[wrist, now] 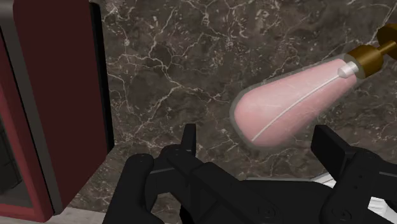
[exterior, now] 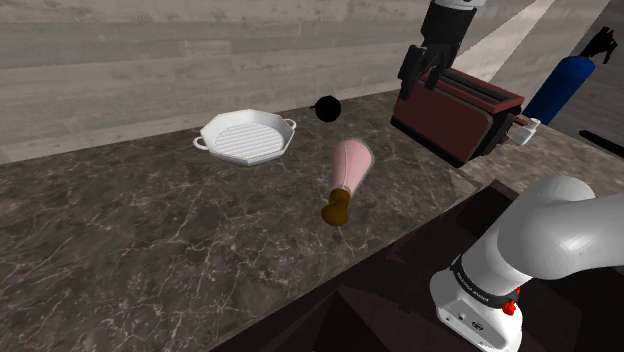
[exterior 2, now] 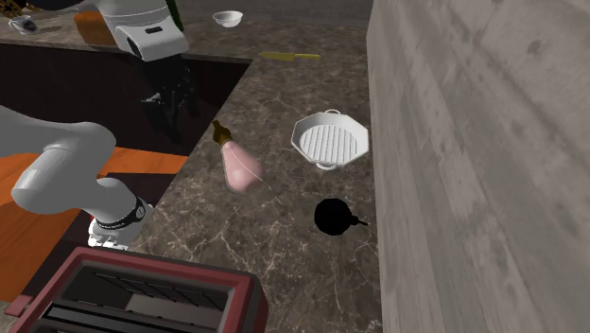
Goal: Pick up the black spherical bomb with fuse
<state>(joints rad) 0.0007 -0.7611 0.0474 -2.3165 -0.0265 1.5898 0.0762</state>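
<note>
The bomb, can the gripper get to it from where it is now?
Probably yes: the bomb sits alone on bare counter between pan and toaster, nothing over it, and the open gripper hangs near the toaster.

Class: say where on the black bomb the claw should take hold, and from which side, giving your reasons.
Probably grip the bomb across its round body's widest part, from above: it rests on the countertop near the wall, and its fuse sticks out sideways, so avoid that.
</note>
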